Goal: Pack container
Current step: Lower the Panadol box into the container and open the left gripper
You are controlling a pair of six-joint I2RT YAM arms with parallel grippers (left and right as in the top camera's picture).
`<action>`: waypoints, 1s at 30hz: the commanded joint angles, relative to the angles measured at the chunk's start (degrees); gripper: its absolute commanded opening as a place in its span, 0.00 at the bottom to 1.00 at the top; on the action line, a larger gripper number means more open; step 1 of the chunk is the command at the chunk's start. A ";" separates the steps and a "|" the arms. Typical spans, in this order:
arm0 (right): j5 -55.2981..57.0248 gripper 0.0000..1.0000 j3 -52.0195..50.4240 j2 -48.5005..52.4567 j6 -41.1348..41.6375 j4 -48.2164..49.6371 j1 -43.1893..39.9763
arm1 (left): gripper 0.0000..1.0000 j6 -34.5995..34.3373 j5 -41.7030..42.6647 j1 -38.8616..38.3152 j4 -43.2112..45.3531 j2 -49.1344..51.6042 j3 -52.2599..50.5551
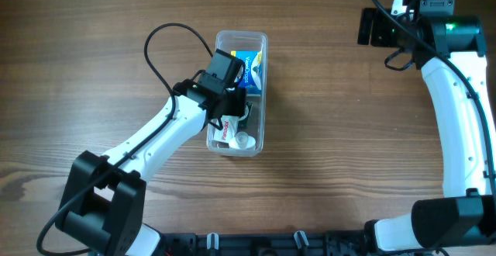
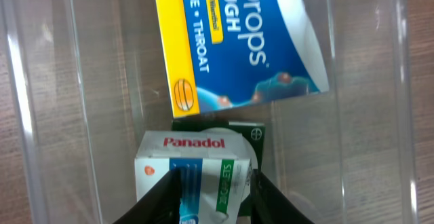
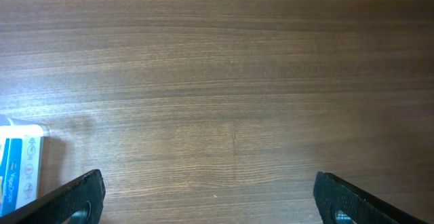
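Panadol box (image 2: 193, 163) sat closest to the left wrist lens, under the black fingers (image 2: 159, 200) of the left gripper (image 2: 213, 178), which reached down inside the container (image 1: 261, 128). That clear tub lay lengthwise near the middle of the wooden table (image 3: 230, 81). Further along its floor lay a blue and yellow throat drops box (image 2: 244, 41), and a dark green box (image 2: 252, 132) peeked out just behind the Panadol. Placing looked to be the step in hand. Next, the jaws would need to part and rise straight up, clear of the walls. Well apart at the far right, the right gripper (image 3: 207, 187) hung wide open over the table.
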 commanded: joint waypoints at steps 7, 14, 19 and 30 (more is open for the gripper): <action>0.39 1.00 0.66 -0.52 1.03 0.28 0.02 | 0.34 -0.07 -1.31 -0.17 3.23 1.57 0.81; 0.39 1.00 0.66 -0.55 1.05 0.28 0.02 | 0.33 -0.07 -1.29 -0.17 3.17 4.52 0.81; 0.39 1.00 0.66 -0.52 1.03 0.28 0.02 | 0.41 -0.11 -1.25 -0.20 3.39 4.50 0.81; 0.39 1.00 0.66 -0.55 1.03 0.31 0.02 | 0.63 -0.31 -0.79 -0.20 3.52 4.44 0.81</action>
